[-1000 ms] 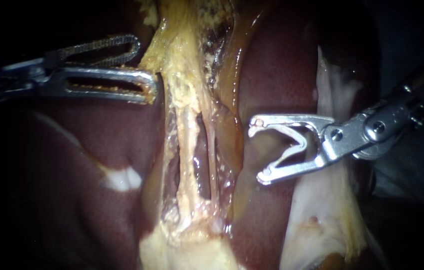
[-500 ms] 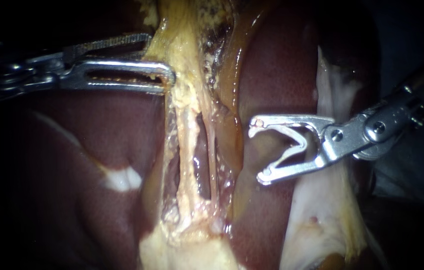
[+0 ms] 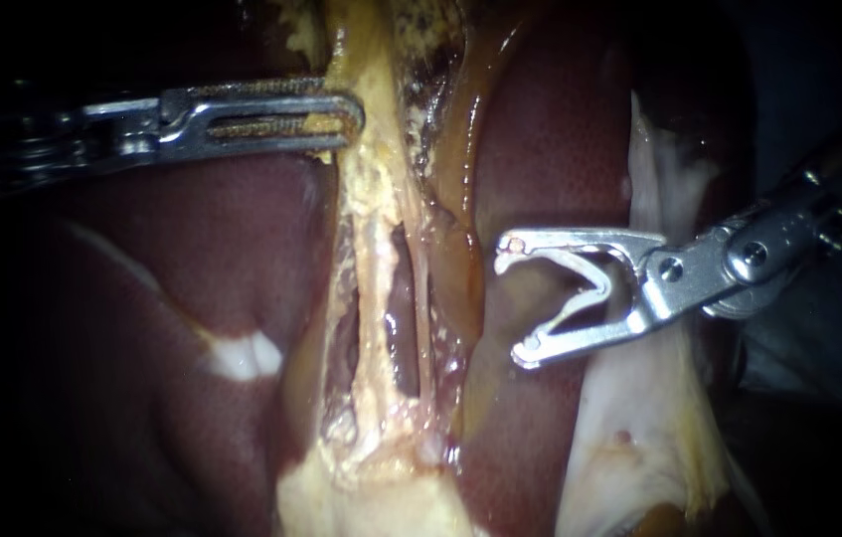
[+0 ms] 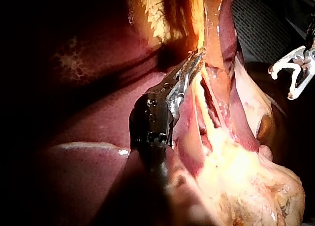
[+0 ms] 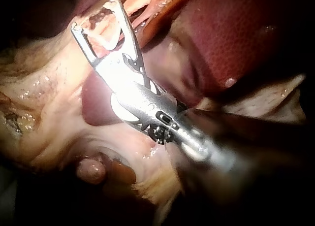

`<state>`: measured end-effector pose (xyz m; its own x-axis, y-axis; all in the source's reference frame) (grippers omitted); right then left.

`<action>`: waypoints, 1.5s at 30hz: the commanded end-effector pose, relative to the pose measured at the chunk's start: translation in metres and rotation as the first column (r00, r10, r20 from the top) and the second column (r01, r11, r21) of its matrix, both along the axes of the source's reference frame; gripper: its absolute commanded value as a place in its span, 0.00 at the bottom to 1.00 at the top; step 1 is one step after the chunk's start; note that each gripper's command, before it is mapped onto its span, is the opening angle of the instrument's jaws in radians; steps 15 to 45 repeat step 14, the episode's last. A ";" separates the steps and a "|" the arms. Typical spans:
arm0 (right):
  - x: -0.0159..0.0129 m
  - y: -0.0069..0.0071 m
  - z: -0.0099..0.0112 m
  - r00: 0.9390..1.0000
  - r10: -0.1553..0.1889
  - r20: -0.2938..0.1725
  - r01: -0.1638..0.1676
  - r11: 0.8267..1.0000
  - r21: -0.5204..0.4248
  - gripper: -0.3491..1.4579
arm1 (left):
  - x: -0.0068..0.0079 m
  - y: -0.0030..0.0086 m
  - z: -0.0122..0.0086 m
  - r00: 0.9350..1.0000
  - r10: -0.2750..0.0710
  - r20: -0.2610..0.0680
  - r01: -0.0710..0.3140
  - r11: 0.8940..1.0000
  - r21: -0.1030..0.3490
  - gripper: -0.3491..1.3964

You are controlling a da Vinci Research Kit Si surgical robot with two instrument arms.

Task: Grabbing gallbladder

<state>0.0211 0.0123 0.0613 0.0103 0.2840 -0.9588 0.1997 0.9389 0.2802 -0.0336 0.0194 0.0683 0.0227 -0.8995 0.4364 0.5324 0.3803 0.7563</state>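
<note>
Left instrument [image 3: 349,111] on left edge of gallbladder [image 3: 373,62]; right instrument [image 3: 510,300] over liver [image 3: 172,259].

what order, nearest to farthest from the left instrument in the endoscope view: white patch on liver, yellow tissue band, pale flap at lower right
From the left instrument:
1. yellow tissue band, between its jaws, centre.
2. white patch, on the liver below it.
3. pale flap, far side, under the right instrument.

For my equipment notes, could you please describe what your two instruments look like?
The left instrument has long, silver, slotted metal jaws with fine ridges, on a dark wrist. The right instrument is bright silver, with two slim, hook-tipped jaws, a round pivot screw and a dark shaft.
</note>
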 end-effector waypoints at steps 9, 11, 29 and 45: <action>0.0000 0.0000 0.0000 1.000 0.000 0.000 0.000 1.000 0.000 0.47 | 0.0002 0.0002 0.0003 1.000 0.006 -0.010 -0.006 1.000 0.009 0.00; 0.0000 0.0000 0.0000 1.000 0.000 0.000 0.000 1.000 0.000 0.47 | 0.0002 0.0002 0.0003 1.000 0.006 -0.010 -0.006 1.000 0.009 0.00; 0.0000 0.0000 0.0000 1.000 0.000 0.000 0.000 1.000 0.000 0.47 | 0.0002 0.0002 0.0003 1.000 0.006 -0.010 -0.006 1.000 0.009 0.00; 0.0000 0.0000 0.0000 1.000 0.000 0.000 0.000 1.000 0.000 0.47 | 0.0002 0.0002 0.0003 1.000 0.006 -0.010 -0.006 1.000 0.009 0.00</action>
